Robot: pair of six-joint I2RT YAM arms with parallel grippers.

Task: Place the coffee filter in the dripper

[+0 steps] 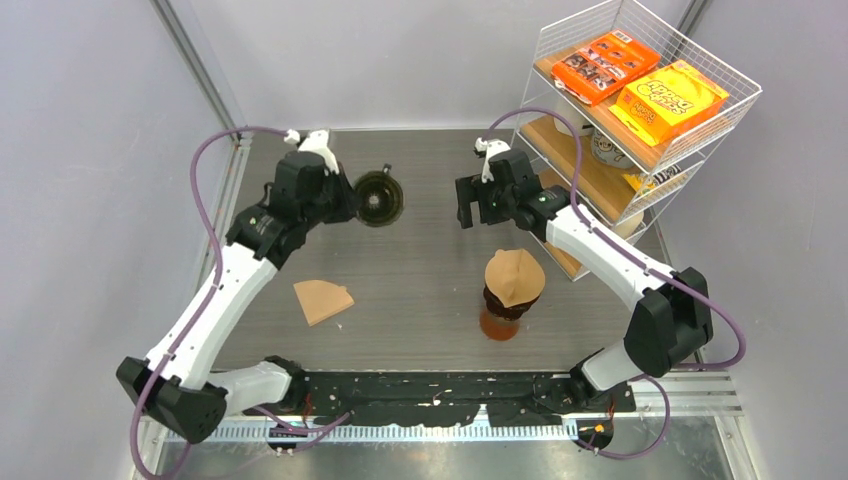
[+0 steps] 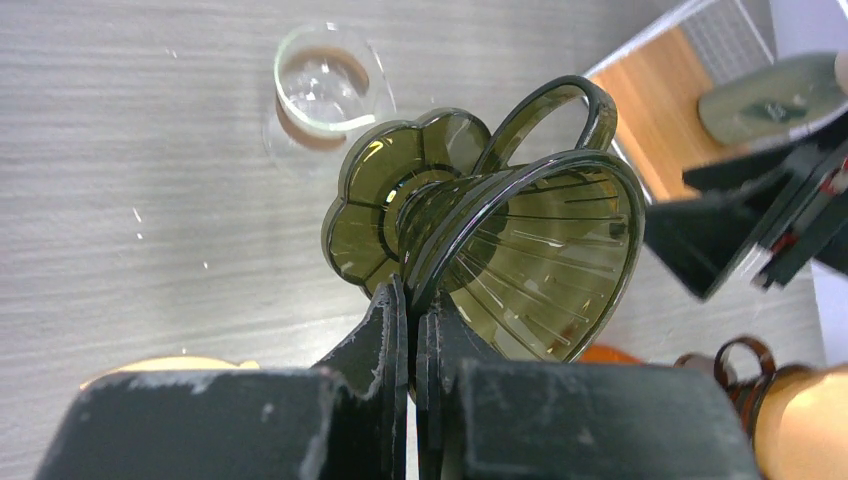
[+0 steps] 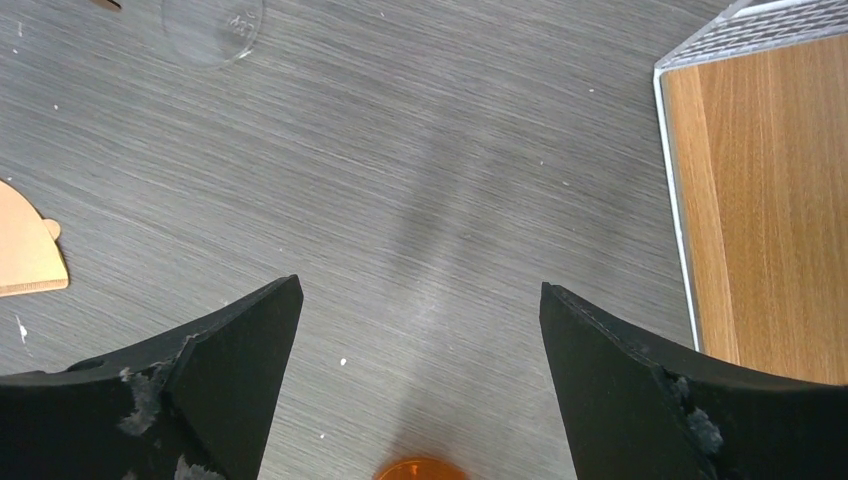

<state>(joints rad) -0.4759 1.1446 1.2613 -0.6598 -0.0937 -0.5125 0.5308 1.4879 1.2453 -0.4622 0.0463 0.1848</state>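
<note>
A flat coffee filter lies on the table close to the arm bases, left of centre. To its right, a second filter caps a brown vessel. Farther back, the left hand is clenched on the rim of the dark dripper. The right hand is spread wide, grasping nothing, near the wire rack
</note>
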